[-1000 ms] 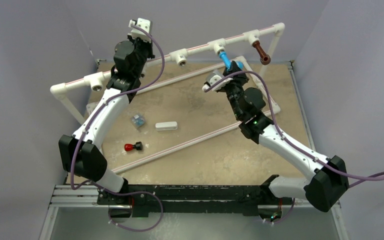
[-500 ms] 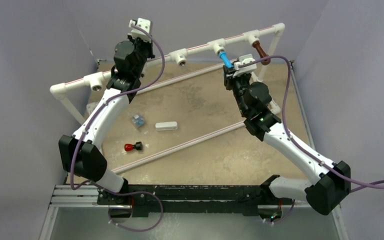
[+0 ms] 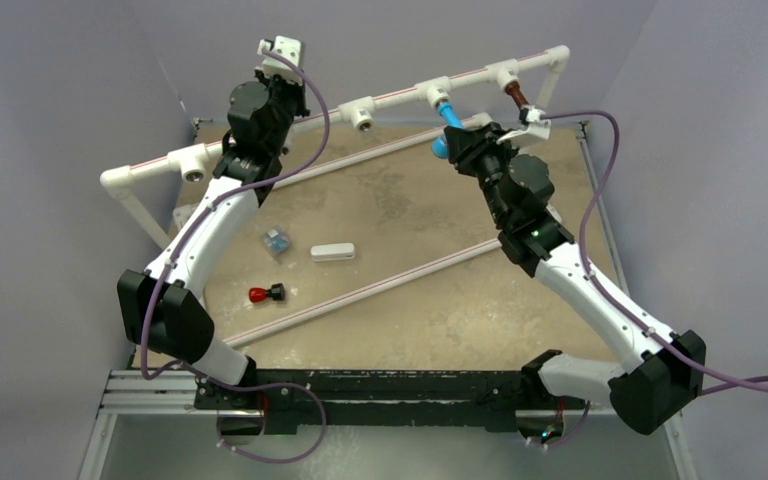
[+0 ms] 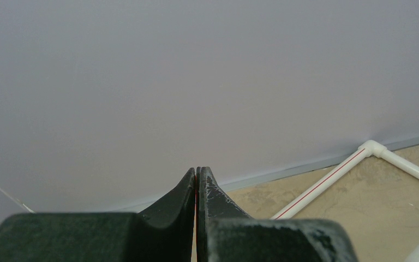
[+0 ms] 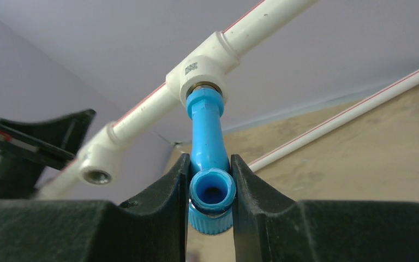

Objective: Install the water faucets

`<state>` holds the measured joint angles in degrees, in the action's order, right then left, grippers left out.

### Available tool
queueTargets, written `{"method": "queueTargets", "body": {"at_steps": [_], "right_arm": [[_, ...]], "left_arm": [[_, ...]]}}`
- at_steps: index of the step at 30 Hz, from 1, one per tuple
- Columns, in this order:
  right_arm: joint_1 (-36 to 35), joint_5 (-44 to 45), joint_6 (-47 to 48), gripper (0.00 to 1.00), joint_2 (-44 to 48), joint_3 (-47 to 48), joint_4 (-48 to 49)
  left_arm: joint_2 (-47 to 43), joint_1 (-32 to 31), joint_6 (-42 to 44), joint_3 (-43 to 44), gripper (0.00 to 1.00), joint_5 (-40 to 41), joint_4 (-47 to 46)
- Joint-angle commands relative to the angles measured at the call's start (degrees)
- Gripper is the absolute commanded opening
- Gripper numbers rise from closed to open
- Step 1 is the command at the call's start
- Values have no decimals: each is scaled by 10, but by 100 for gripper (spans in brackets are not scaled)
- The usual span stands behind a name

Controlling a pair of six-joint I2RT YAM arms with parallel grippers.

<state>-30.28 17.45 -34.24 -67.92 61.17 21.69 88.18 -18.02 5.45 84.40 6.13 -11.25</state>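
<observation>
Right fingers [image 5: 169, 196]: I see them pinching the blue faucet [image 5: 206, 136], which sits in a white tee [image 5: 199, 71].
Left fingers [image 4: 181, 199]: pressed together, pointed at the wall [image 4: 196, 82].

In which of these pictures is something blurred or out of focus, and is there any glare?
Right wrist view: the blue faucet is sharp, while the left arm at the edge is blurred. Left wrist view: the left gripper looks sharp against an evenly lit wall. Top view: even light, no glare.
</observation>
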Motion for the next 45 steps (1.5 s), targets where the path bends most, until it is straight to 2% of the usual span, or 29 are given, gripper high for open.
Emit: {"method": "queueTargets", "body": {"at_steps": [1, 5, 12, 19, 25, 30, 34, 45], "right_arm": [[7, -30, -220, 0, 41, -4, 158], [8, -37, -338, 0, 41, -38, 197], [11, -47, -467, 0, 28, -30, 203], [12, -65, -559, 0, 23, -14, 187], [13, -73, -583, 11, 28, -15, 194], [13, -60, -562, 44, 39, -17, 168], [13, -59, -540, 59, 42, -15, 150], [13, -46, -493, 69, 69, -27, 67]], "left_arm": [[13, -11, 6, -25, 0, -29, 78], [11, -11, 8, -26, 0, -29, 77], [9, -10, 8, -26, 0, -29, 78], [11, -10, 10, -26, 0, -27, 78], [13, -10, 11, -25, 0, -28, 80], [13, -10, 11, -25, 0, -26, 79], [13, -10, 11, -25, 0, -26, 79], [12, -11, 11, -25, 0, -26, 80]]}}
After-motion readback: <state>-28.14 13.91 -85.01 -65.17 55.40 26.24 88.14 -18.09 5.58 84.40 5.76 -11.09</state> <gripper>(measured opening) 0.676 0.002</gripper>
